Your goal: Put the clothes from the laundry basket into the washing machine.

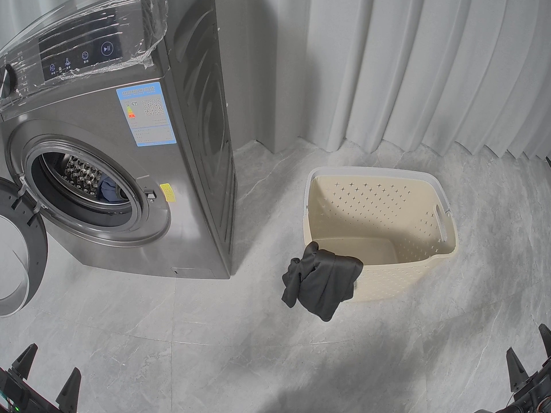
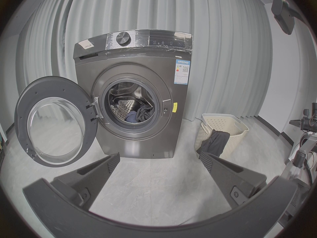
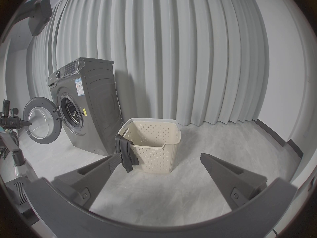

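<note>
Draping over the rim of the cream perforated plastic laundry basket, a dark grey garment hangs near the open-doored grey metal washing machine. The left tool and the right tool both gape wide, holding nothing.

— Where's the dark garment?
— You find it draped over the cream laundry basket rim, ahead of the right gripper.
— And the washing machine?
— Straight ahead of the left gripper, its door swung open, with clothes in the drum.

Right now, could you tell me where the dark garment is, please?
In the head view, the dark garment hangs over the basket's near left corner, draped down the outside, on the side toward the washing machine.
</note>
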